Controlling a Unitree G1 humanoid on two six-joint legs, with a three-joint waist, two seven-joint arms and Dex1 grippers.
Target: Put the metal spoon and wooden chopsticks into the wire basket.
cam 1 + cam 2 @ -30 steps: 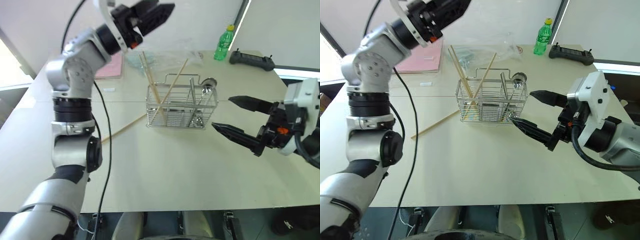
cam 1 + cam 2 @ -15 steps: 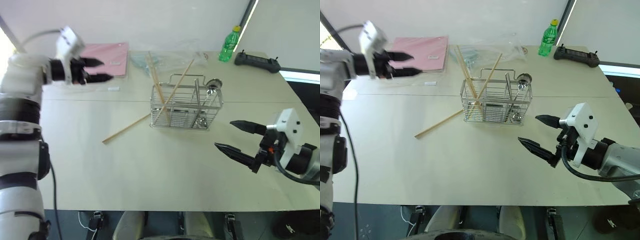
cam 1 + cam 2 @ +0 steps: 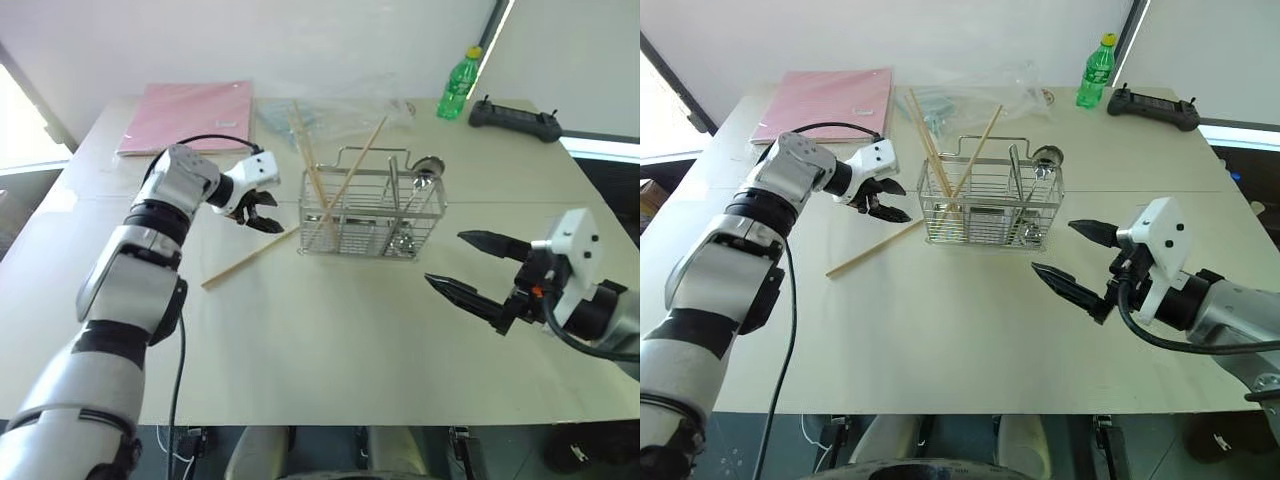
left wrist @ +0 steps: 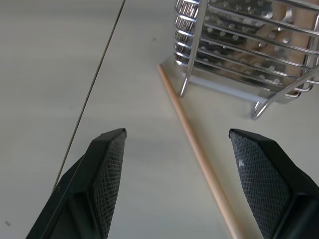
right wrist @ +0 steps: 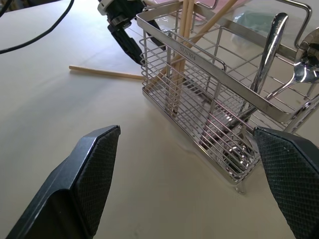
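The wire basket (image 3: 372,213) stands mid-table. Several wooden chopsticks (image 3: 312,175) lean upright in its left section, and the metal spoon (image 3: 427,168) stands bowl-up in its right section. One more chopstick (image 3: 245,258) lies flat on the table, its far end by the basket's left foot. My left gripper (image 3: 272,212) is open, pointing down just above that end; in the left wrist view the stick (image 4: 197,149) runs between the fingers (image 4: 107,169). My right gripper (image 3: 444,258) hangs open and empty, right of and nearer than the basket (image 5: 209,109).
A pink folder (image 3: 190,103) lies at the back left, a clear plastic bag (image 3: 340,110) behind the basket. A green bottle (image 3: 455,85) and a black controller (image 3: 515,120) sit at the back right. Bare tabletop (image 3: 330,340) spreads in front.
My left arm has swung down from high above the basket to the loose chopstick's end, its gripper tipping downward. The right gripper has sunk slightly and stayed open.
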